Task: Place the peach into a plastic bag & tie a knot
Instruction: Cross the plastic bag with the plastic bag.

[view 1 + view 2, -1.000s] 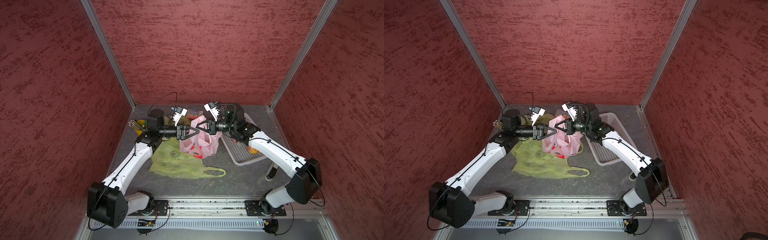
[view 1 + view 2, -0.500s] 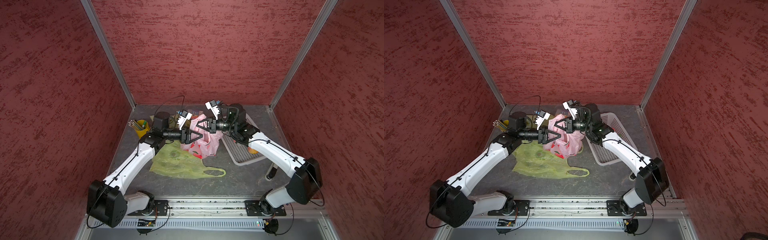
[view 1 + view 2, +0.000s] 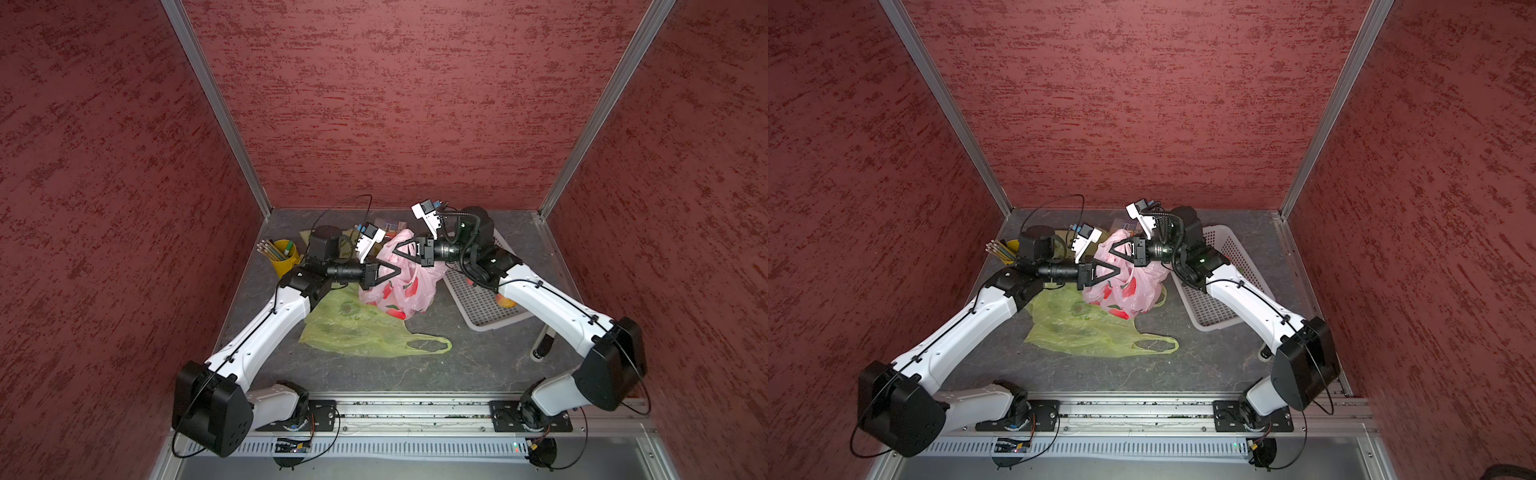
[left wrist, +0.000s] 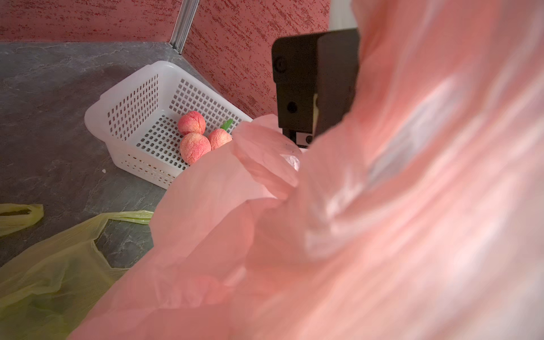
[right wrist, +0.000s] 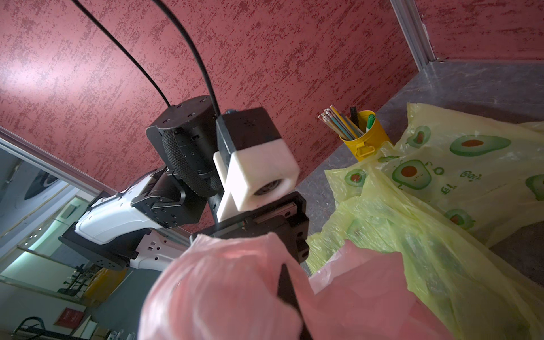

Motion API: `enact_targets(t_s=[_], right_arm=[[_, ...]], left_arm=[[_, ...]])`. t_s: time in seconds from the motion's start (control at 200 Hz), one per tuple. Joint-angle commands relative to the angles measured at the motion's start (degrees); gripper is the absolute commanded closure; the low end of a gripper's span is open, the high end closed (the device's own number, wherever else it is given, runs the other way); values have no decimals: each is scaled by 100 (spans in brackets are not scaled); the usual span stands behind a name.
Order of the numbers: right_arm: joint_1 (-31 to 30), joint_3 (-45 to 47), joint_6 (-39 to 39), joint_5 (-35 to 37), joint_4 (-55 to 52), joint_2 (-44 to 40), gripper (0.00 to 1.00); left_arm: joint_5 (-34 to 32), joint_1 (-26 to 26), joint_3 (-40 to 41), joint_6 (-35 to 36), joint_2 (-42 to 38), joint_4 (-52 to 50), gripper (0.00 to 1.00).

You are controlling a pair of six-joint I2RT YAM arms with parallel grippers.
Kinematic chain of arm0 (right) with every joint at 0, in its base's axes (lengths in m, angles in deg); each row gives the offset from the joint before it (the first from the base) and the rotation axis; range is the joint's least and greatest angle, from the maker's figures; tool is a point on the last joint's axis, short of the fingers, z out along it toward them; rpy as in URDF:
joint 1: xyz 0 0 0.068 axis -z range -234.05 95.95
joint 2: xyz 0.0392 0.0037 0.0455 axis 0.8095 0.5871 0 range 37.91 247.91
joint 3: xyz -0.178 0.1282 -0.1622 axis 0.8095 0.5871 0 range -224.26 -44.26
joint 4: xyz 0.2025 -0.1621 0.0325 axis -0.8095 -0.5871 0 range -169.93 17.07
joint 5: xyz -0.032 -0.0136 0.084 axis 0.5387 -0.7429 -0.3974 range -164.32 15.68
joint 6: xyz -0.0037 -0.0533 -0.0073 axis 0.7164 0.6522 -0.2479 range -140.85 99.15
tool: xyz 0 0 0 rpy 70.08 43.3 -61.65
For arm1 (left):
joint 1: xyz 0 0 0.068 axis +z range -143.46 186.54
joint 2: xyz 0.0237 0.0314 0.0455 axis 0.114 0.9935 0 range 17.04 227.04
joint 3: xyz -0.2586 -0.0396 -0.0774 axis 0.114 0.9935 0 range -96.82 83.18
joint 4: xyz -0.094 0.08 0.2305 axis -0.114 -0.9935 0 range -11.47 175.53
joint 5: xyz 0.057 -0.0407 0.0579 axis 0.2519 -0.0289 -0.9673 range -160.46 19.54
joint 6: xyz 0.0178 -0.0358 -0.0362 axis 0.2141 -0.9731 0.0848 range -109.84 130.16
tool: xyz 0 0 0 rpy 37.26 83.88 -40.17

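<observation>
The pink bag (image 3: 405, 286) stood gathered near the table's middle, a little toward 12 o'clock. Whether a peach lay inside could not be told through the printed plastic. Its top was pinched from two sides: the left gripper (image 3: 399, 269) had its jaws together on the film from 9 o'clock, and the right gripper (image 3: 395, 252) was clamped on it from 2 o'clock, the tips near each other. This looked like the knot step. The next move likely called for crossing one gathered end around the other without letting either slip. Counted: three bags, the pink one, a flat yellow-green bag (image 3: 353, 328) at 7 o'clock and another yellow-green one behind it; one white basket (image 4: 94, 116) at 3 o'clock holding three peaches (image 4: 195, 146); one yellow cup (image 3: 286, 258) at 9 o'clock.
</observation>
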Motion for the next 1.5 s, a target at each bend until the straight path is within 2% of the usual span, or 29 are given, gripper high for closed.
enact_targets(t_s=[0.0,0.22,0.301,0.421,0.546,0.776,0.992,1.157,1.307,1.493], right_arm=[[69,-27,116,-209,55,-267,89],[78,-33,438,-155,-383,-476,84],[78,-29,504,-156,-473,-487,85],[74,-47,636,-126,-637,-496,91],[78,-116,869,-24,-987,-487,88],[81,-84,1185,178,-1318,-478,83],[85,-90,1214,235,-1326,-461,80],[89,-160,1356,425,-1516,-487,79],[96,-224,1483,597,-1730,-505,83],[118,-299,1538,632,-1804,-506,81]], left_arm=[[-219,170,-72,139,-136,-375,100],[-142,479,-206,142,-259,-620,100],[-124,504,-255,168,-278,-722,100],[-80,529,-348,180,-261,-808,100],[45,590,-458,130,-234,-850,100],[421,602,-691,74,-141,-1027,100],[490,601,-749,138,-137,-1191,100],[533,597,-748,199,-119,-1305,100],[629,600,-755,209,-128,-1340,100],[696,600,-767,270,-124,-1463,100]])
